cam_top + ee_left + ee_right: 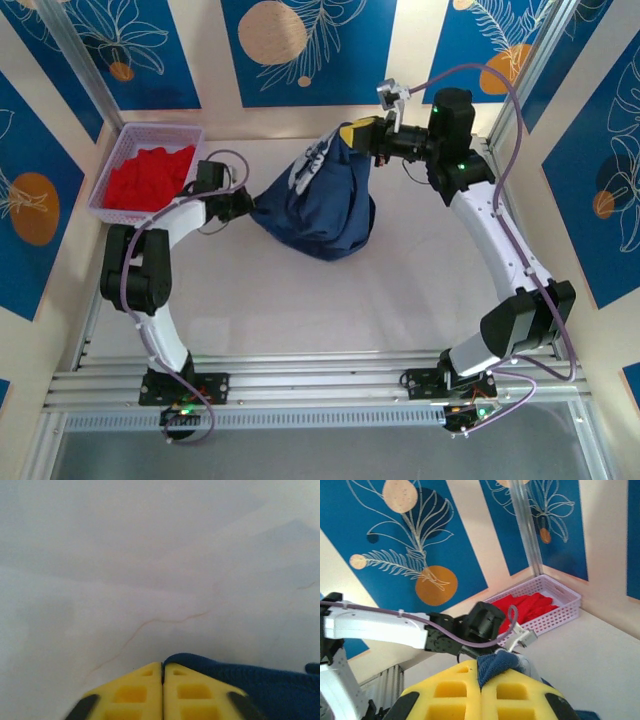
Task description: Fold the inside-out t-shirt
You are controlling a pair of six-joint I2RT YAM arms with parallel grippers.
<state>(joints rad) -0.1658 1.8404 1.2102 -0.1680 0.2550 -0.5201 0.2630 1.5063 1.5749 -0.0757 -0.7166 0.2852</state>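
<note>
From above, the inside-out t-shirt hangs in a dark blue bunch between the two arms, over the back middle of the table. Its bottom seems to rest on the table. The left gripper is low at the shirt's left side, where the cloth is pulled to a point. The right gripper is higher, at the shirt's top. A basket with a red garment sits well apart, at the back left.

The left wrist camera shows the left gripper with its yellow fingers pressed together. The inside-out t-shirt comes out right at the tips, so this looks like a pinch on a thin edge.

The right wrist camera shows the right gripper with its fingers together too. A small fold of the inside-out t-shirt is clamped between the tips. Past it are the left arm and the basket.

The step now looks like opening the shirt out so it can lie flat. To do it well, the two grippers should move apart slowly until the cloth between them is straight. Then they should lower it gently, bottom edge first, so there are no bumps. The left pinch looks small, so a hard tug could make it slip.
</note>
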